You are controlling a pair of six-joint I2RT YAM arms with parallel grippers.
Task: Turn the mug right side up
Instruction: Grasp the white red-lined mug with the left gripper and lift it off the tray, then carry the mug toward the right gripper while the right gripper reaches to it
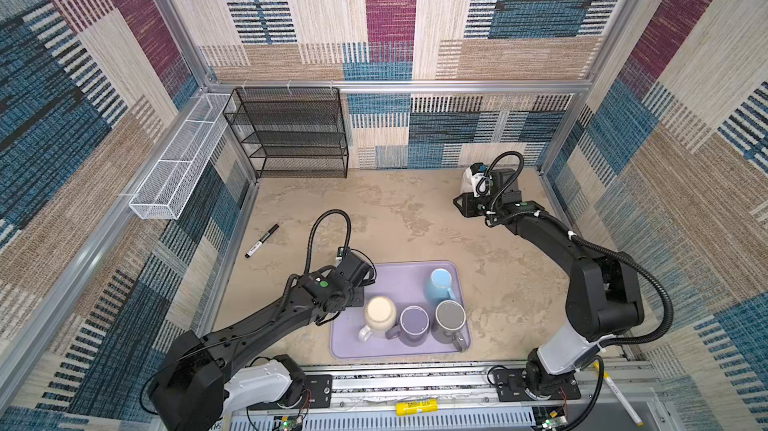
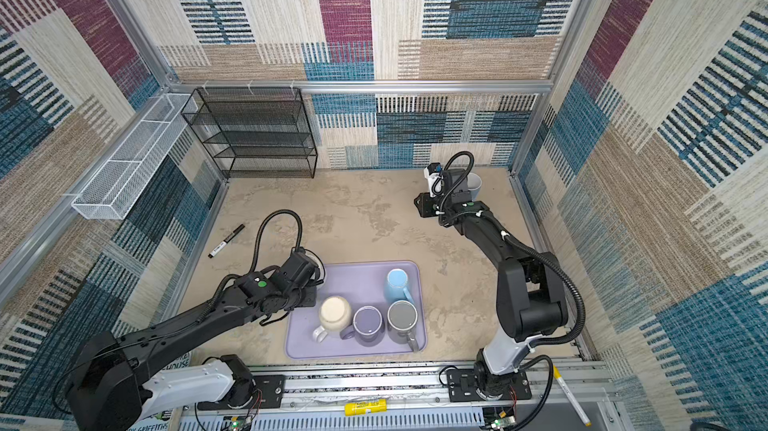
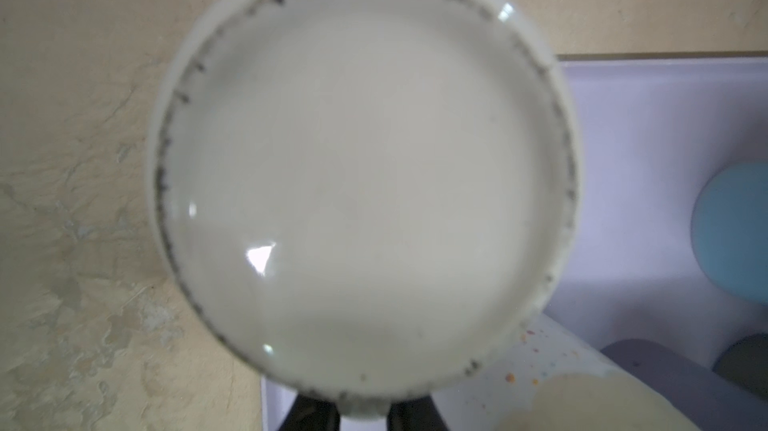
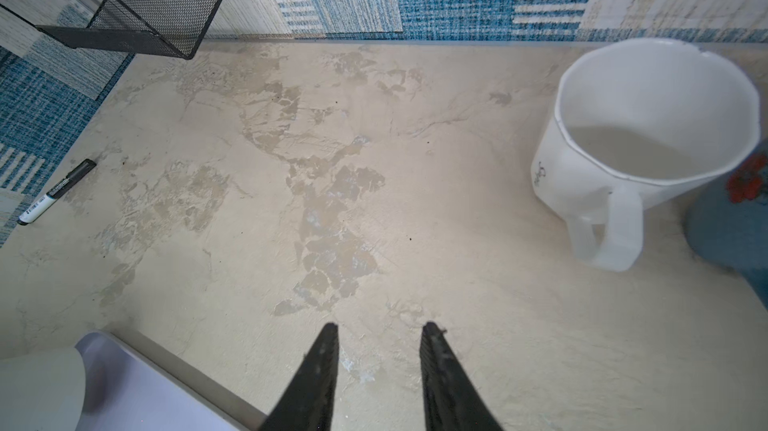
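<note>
Filling the left wrist view, the white mug (image 3: 365, 167) shows its flat base with a dark, speckled ring, so it is bottom-up. The left gripper (image 3: 365, 403) is clamped on the mug's edge, and its dark fingers (image 3: 316, 412) stand close together with a strip of the mug between them; which part they pinch is hidden. This mug sits over the far-left corner of the lilac tray (image 3: 648, 117), partly over the tray and partly over the table (image 1: 415, 208). Whether it rests on anything or is lifted cannot be told. In both top views the tray (image 1: 399, 279) lies at the middle of the table's near edge. It carries a blue mug (image 1: 440, 283) near its far-right corner and three mugs in a row along its near edge: a cream mug (image 1: 380, 312), a purple mug (image 1: 414, 322) and a grey mug (image 1: 451, 316). The right gripper (image 4: 380, 327) is near the table's far-right corner with its jaws apart and only bare table between them. Just beside it, a second white mug (image 4: 648, 117) stands upright with its mouth up, touching or nearly touching a blue object with red marks (image 4: 735, 217). A black marker (image 1: 262, 240) lies by the table's left edge. A black wire rack (image 1: 291, 134) stands in the far-left corner.
</note>
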